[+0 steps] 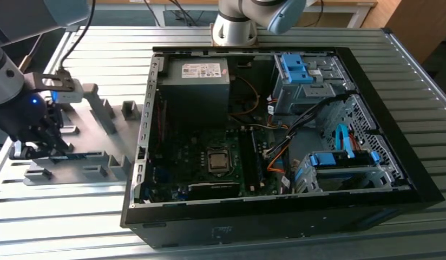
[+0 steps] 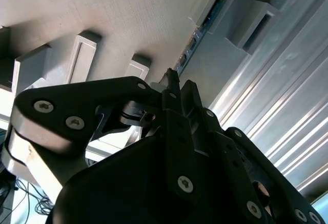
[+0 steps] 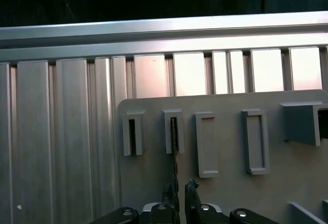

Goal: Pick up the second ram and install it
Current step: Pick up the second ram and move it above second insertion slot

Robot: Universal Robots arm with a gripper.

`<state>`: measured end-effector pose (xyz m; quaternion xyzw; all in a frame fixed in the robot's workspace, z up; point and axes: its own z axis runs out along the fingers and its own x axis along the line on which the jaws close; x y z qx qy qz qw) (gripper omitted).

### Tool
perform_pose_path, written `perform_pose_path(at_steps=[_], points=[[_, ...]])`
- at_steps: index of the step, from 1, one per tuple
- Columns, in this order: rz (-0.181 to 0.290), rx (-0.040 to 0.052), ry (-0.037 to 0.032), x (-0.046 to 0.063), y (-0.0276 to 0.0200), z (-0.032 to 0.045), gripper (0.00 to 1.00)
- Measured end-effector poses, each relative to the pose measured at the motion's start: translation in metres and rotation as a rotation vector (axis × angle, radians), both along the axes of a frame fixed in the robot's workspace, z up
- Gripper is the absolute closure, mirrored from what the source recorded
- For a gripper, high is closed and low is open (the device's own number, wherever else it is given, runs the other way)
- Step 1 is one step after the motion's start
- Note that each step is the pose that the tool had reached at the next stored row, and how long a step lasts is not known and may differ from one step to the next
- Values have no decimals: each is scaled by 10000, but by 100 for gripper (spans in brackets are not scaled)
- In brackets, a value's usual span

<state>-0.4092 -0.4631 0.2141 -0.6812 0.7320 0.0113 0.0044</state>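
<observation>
Ram pickup looks barely begun: the second ram (image 3: pixel 174 147) stands on edge in a slot of the grey fixture plate (image 3: pixel 230 193), near the table (image 1: pixel 64 227) edge at the exterior view's left. The gripper (image 3: pixel 179 190) straddles its end, jaws slightly spread, apparently not clamped. Lifting and seating in the computer case (image 1: pixel 281 222) remain.

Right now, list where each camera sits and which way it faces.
Exterior view: off the arm, above, looking down on the open case and table; shows the arm at the exterior view's left and the base beyond the case.
First wrist view: on the wrist, looking past the pincer onto the fixture, where the ram sits in a slot.
Second wrist view: on the wrist, close behind the pincer's black links, looking slantwise along the fixture.
Shared: both wrist views show the pincer and fixture.
</observation>
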Motion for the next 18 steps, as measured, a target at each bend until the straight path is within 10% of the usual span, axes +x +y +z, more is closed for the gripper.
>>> perform_pose_path(at_steps=[18], points=[[64,0,-9,0,-13,-128,76]])
